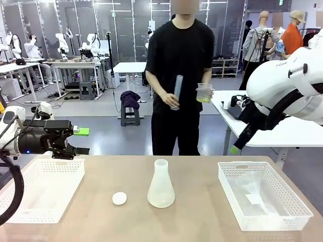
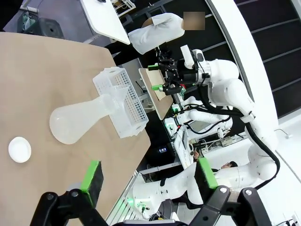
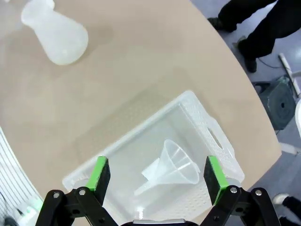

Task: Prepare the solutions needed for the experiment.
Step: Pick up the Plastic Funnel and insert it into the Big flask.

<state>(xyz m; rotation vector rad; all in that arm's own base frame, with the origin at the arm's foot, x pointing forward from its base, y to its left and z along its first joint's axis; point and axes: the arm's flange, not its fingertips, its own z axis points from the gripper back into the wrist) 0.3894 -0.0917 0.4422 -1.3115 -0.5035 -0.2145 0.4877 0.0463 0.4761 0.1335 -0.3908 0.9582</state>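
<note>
We stand in a large open research lab. Beyond our wood-topped counter (image 1: 202,214) a bare grey floor (image 1: 101,133) runs back to white work tables (image 1: 130,67), a stool (image 1: 129,117) and dark glass partitions (image 1: 121,30). The labware says the same. We see a plastic conical flask (image 1: 161,185), a funnel (image 3: 176,165) in a white basket (image 1: 272,222), and a person (image 1: 180,60) holding a measuring cylinder (image 1: 177,91) and a beaker (image 1: 204,92).

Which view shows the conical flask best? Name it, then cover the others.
Front view: the conical flask stands upright, whole and centred. The left wrist view shows it whole but rolled sideways; the right wrist view catches it from above, in the picture's top corner.
</note>
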